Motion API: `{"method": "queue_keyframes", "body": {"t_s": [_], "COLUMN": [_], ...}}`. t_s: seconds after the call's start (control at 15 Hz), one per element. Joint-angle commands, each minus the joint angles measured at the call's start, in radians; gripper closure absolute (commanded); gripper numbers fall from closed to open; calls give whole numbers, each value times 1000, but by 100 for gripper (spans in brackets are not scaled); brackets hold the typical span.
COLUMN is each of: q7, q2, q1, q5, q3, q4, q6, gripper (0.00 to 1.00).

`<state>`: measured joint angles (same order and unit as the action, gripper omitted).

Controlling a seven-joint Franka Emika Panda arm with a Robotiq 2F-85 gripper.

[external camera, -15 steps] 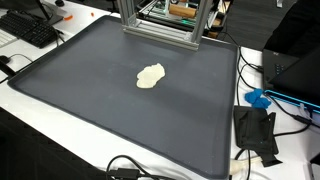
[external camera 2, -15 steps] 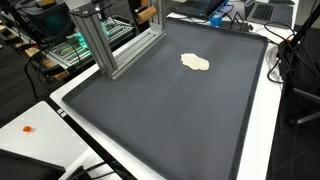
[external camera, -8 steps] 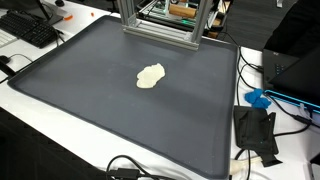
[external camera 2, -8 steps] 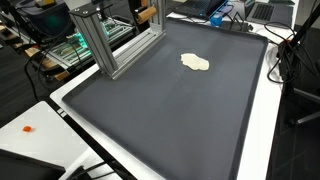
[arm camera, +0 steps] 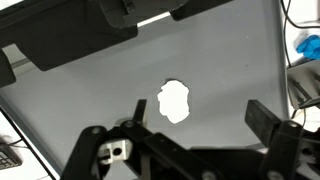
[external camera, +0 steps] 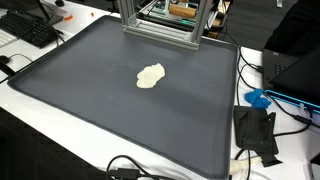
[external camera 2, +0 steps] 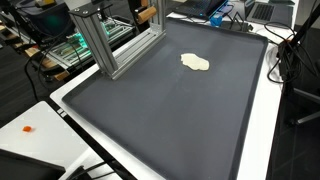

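A small cream-white lump, like a crumpled cloth or soft piece, lies on a large dark grey mat in both exterior views (external camera: 150,76) (external camera 2: 195,62). The arm does not show in either exterior view. In the wrist view my gripper (arm camera: 200,112) is open and empty, high above the mat, with the white lump (arm camera: 174,100) seen between its two fingers, closer to the left one.
The dark mat (external camera: 90,110) (external camera 2: 170,120) covers a white table. An aluminium frame (external camera: 160,22) (external camera 2: 105,40) stands at the mat's edge. A keyboard (external camera: 28,28), cables, a black device (external camera: 255,130) and a blue object (external camera: 258,98) lie around the mat.
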<state>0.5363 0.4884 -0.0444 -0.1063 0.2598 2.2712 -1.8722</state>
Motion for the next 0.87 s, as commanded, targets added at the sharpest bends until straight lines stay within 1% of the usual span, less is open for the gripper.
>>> {"method": "queue_keyframes", "body": {"t_s": [0.0,0.13,0.27,0.33,0.8], "q7": [72,95,88,71,71], "q2": [-51,-65,-70,-59,-63], "q1": [9,5,-3,-10,-10], "q5": [32,43,54,35,36], "q3": [17,15,11,-3,-4], "q4": [-48,-59,-62,-50,-53], "q6": [15,15,4,1,1], "gripper": [0,0,0,0,0]}}
